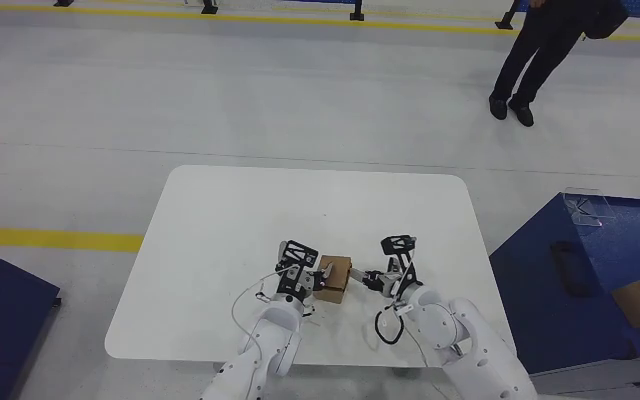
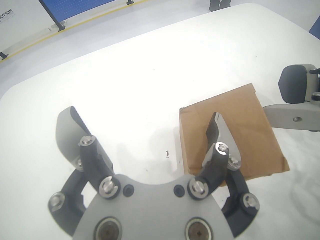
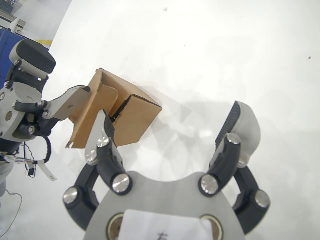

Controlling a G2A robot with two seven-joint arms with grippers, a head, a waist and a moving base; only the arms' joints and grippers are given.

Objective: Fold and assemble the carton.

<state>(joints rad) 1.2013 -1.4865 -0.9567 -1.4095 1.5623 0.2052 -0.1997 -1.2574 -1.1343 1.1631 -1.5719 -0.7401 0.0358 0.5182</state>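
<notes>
Resting on the white rounded table (image 1: pixel 300 200), the small brown cardboard carton (image 1: pixel 335 272) lies between the claws — left gripper (image 2: pixel 143 112) and right gripper (image 3: pixel 168 111) both spread wide, one finger each at the carton, holding nothing.

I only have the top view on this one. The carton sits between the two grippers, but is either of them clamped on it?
Observer: No. The left gripper is open; one finger lies over the carton, the other over bare table.
Operator: And the right one?
Observer: The right gripper is open too, with one finger at the carton's open end.
Operator: Is that end closed up?
Observer: Not yet. A rounded flap stands in the opening, and the outer flap juts out unfolded.
</notes>
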